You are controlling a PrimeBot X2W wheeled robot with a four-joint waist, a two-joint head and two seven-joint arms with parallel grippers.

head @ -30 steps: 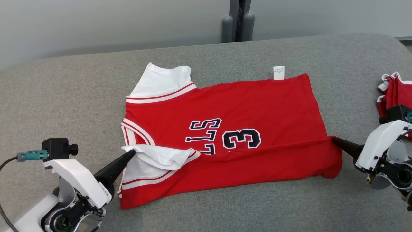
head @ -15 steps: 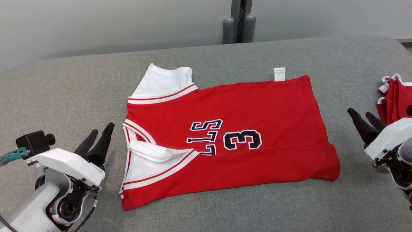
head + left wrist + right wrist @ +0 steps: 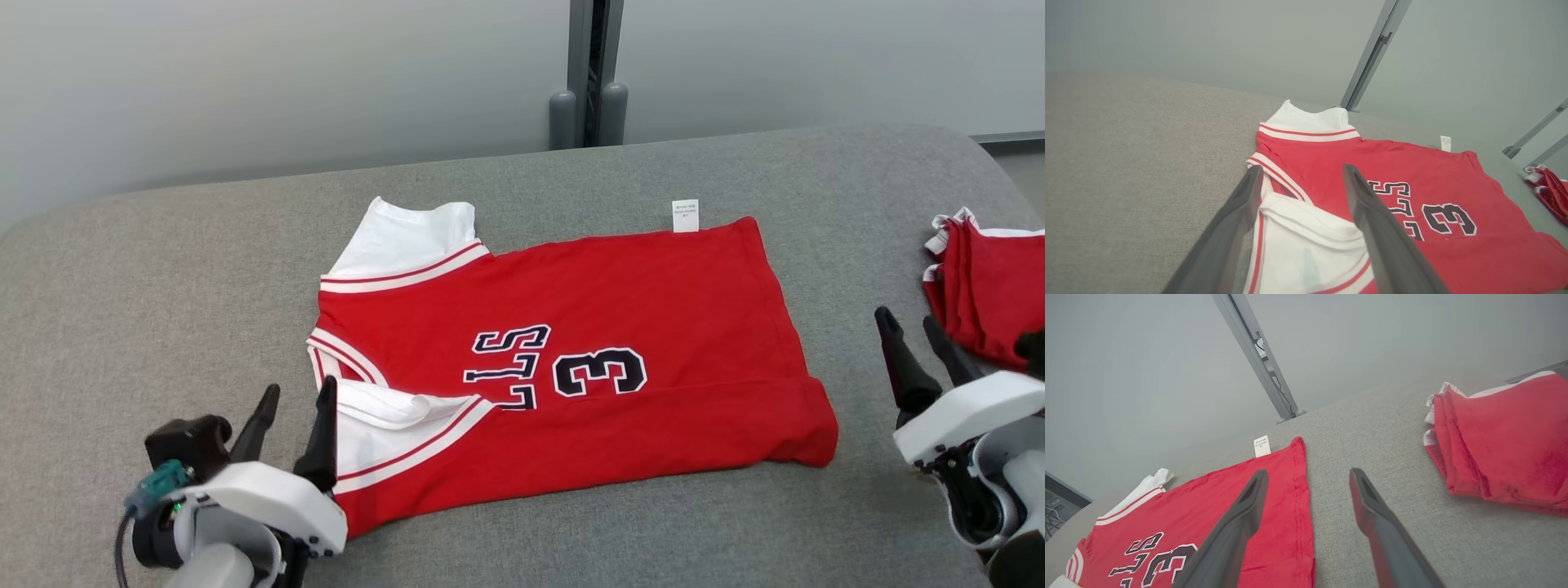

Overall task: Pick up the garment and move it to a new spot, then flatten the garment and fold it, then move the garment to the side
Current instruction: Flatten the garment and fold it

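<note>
grey table (image 3: pixel 122 286) bears our jersey (image 3: pixel 620 302), mid-fold; left gripper (image 3: pixel 300 385) and right gripper (image 3: pixel 906 316) spread, empty; next we likely pinch its edge.

- Label (image 3: pixel 685 216) at the far hem of the jersey (image 3: pixel 620 294): print too small to read.
- Lettering (image 3: pixel 510 363): the nearest letter runs under the folded-over red body panel, so the word cannot be read whole.
- Folded red pile (image 3: pixel 980 286): cut off by the head view's right edge; near edge partly behind the right gripper (image 3: pixel 906 317).
- Left gripper (image 3: pixel 300 386): body cut off by the bottom edge; one finger overlaps the jersey's near-left edge.
- Right wrist view, lower left: dark recess with cables (image 3: pixel 1055 502), too small to identify.
</note>
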